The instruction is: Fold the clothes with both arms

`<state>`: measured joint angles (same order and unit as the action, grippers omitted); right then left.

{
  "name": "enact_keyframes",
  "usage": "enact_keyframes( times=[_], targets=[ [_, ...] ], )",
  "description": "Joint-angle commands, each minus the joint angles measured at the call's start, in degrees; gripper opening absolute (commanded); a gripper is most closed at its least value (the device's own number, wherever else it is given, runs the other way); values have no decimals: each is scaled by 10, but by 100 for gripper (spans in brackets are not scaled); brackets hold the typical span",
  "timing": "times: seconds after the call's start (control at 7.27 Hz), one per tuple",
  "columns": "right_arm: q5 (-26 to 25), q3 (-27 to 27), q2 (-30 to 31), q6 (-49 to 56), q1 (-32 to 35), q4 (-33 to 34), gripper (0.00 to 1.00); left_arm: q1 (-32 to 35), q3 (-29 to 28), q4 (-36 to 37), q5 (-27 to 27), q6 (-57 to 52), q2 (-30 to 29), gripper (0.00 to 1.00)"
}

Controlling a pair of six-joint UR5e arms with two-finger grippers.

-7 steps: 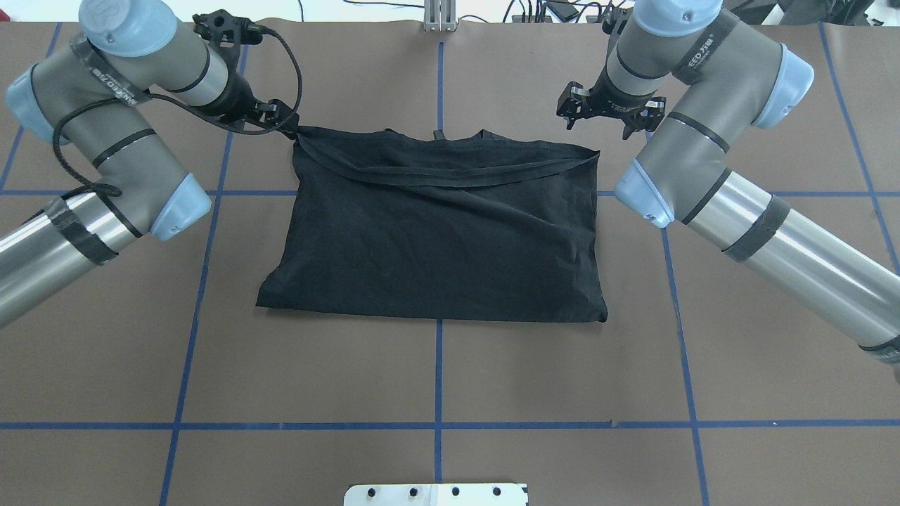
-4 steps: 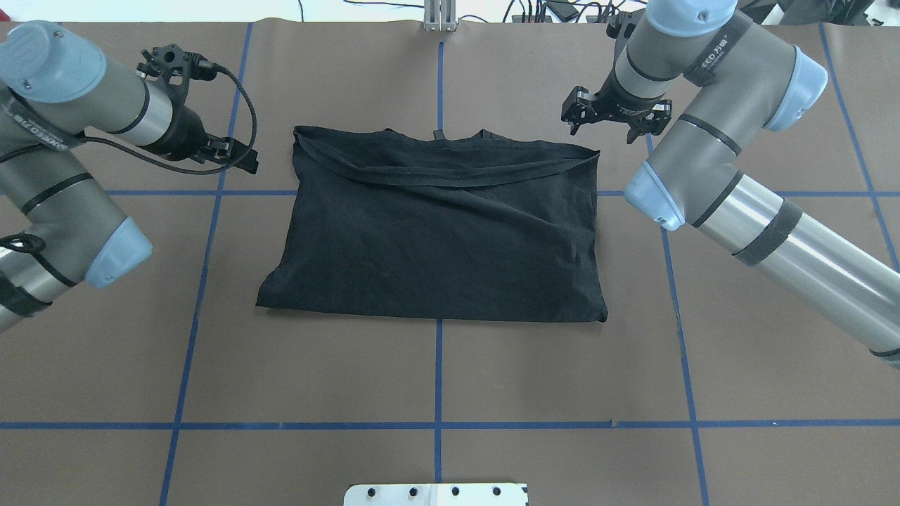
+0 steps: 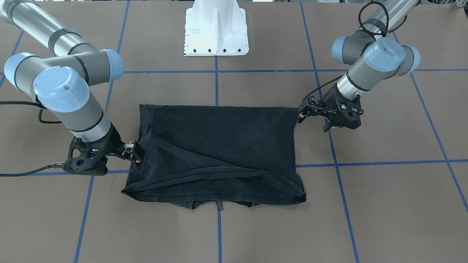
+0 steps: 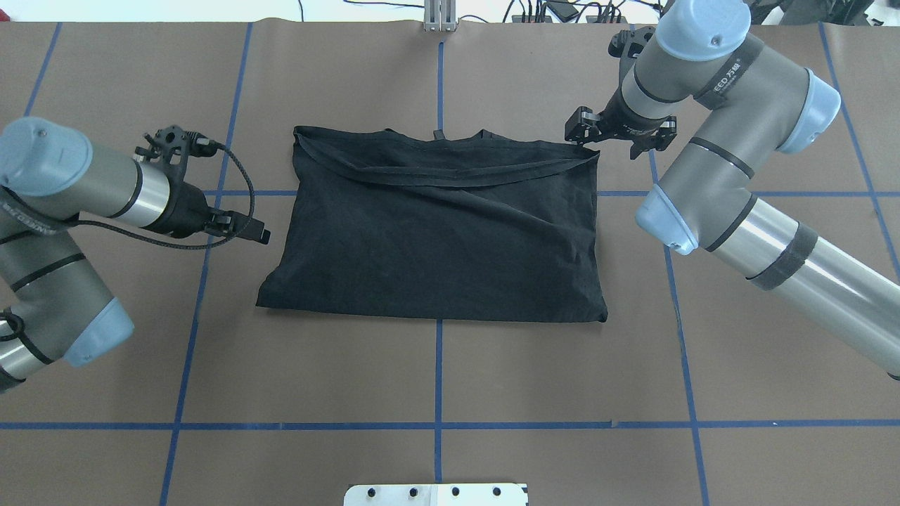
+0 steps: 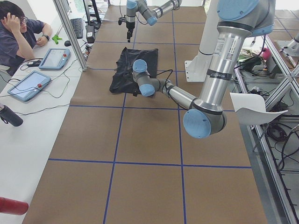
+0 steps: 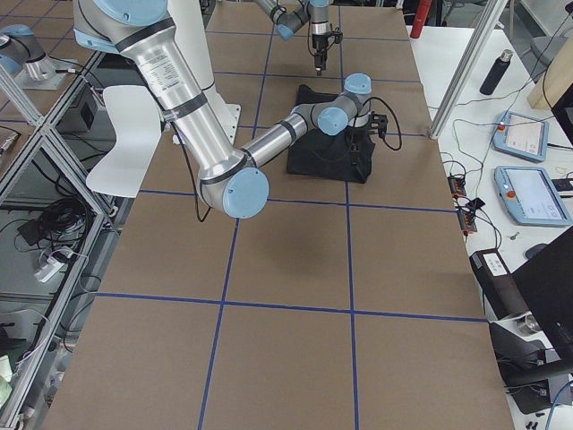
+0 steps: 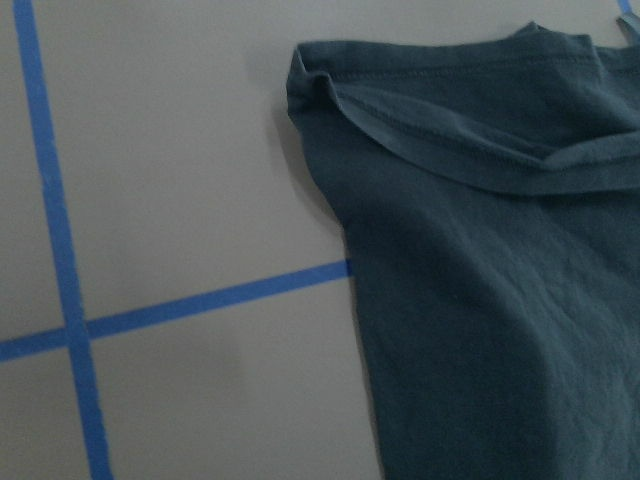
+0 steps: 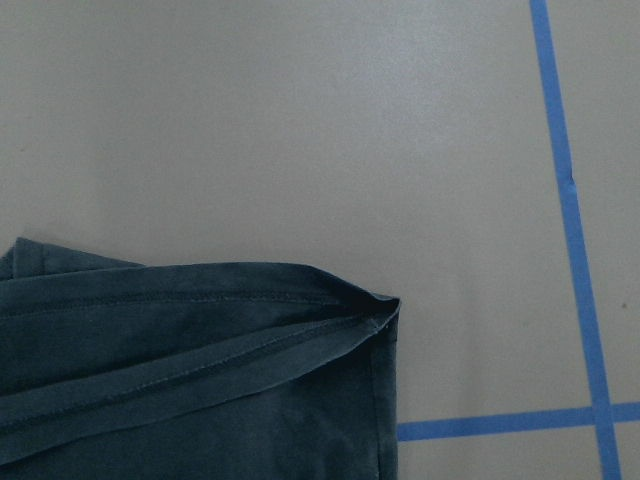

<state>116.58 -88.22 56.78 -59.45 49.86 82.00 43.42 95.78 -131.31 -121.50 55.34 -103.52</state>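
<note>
The black T-shirt (image 4: pixel 436 232) lies folded flat on the brown table, plain side up, with a hem band across its far edge; it also shows in the front view (image 3: pixel 219 146). My left gripper (image 4: pixel 263 235) is open and empty, just off the middle of the shirt's left edge, also seen in the front view (image 3: pixel 301 114). My right gripper (image 4: pixel 581 132) is open and empty, hovering by the shirt's far right corner (image 8: pixel 380 312), also seen in the front view (image 3: pixel 134 152). The left wrist view shows the shirt's far left corner (image 7: pixel 300 80).
The white pedestal base (image 3: pixel 216 33) stands at the robot's side of the table. Blue tape lines (image 4: pixel 437 372) form a grid on the brown cover. An operator (image 5: pixel 18 32) sits at a side desk with tablets beyond the far table edge.
My left gripper let go of the shirt's far left corner and pulled back toward the robot, beside the left edge. My right gripper shifted slightly closer to the far right corner.
</note>
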Motion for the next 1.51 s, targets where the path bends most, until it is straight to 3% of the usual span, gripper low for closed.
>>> enact_keyframes(
  times=[0.0,0.28,0.69,0.96,1.1,1.38],
  targets=[
    [0,-2,1,0,-1,0,100,-43,-2,-44,13,36,21,100],
    [-1,-2,0,-1,-1,0,100,-69,-2,-45,21,63,17,97],
    [-1,-2,0,-3,-2,0,100,-83,-8,-45,31,63,15,82],
    [-1,-1,0,-2,-2,0,100,-88,-12,-45,33,63,14,81],
    [-2,-1,0,-3,-3,0,100,-88,-11,-45,33,64,14,64],
    [-2,-1,0,-2,-3,-1,100,-88,-10,-45,32,70,14,16]
  ],
)
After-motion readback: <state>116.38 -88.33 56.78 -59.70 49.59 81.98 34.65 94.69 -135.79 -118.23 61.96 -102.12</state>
